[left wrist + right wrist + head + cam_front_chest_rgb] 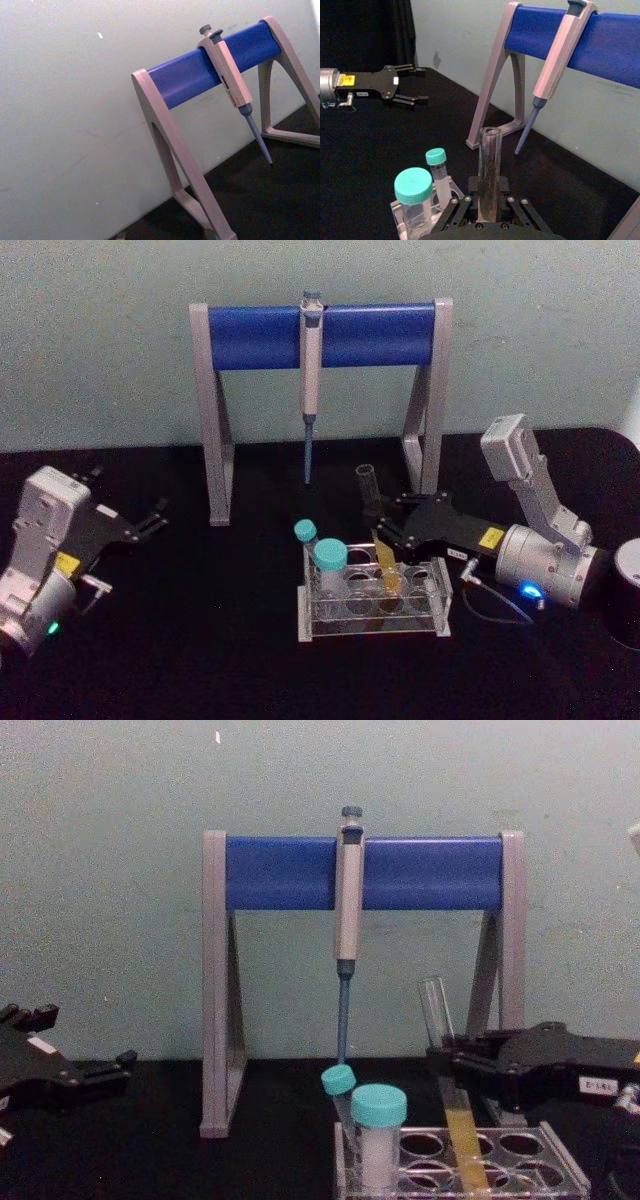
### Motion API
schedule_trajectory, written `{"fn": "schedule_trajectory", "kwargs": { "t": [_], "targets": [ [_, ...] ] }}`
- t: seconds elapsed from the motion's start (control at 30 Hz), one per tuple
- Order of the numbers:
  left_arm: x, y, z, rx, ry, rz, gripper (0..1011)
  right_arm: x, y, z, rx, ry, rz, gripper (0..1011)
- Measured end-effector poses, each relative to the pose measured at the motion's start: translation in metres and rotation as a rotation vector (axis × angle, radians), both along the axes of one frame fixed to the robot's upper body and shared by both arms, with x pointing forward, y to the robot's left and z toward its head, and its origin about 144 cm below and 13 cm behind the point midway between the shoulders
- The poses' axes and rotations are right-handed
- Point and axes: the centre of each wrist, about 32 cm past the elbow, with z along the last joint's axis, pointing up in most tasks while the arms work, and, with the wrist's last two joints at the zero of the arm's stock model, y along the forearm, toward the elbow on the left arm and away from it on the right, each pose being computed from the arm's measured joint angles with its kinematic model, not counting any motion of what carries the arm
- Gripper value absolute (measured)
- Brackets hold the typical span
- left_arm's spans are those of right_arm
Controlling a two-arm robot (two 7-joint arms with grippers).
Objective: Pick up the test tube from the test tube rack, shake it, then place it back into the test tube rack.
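From 3 o'clock the right pincer [382, 530] pinches the long clear glass test tube [369, 490], its yellow-filled foot seated in the clear greyish plastic rack [375, 628], leaning toward 11 o'clock. Best lift along that lean. Left pincer [153, 520], spread, idles at 9 o'clock.

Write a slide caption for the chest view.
Right pincer grips the tilted test tube, its yellow-filled end in the test tube rack; left pincer idle, open, at left.
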Motion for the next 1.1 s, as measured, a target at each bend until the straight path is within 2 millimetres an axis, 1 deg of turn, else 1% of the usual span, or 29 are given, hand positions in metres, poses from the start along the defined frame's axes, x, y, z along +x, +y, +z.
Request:
{"fn": "schedule_trajectory", "kwargs": {
  "t": [0.83,1.1],
  "targets": [
    [0.0,0.0,0.0,0.0,0.0,0.0,1001,-0.0001,-0.0001,-0.0001,0.0,-0.002,0.0,228],
    [0.0,0.0,0.0,0.0,0.0,0.0,1001,-0.0033,-0.0035,0.0004,0.045,-0.027,0.006,228]
  ]
}}
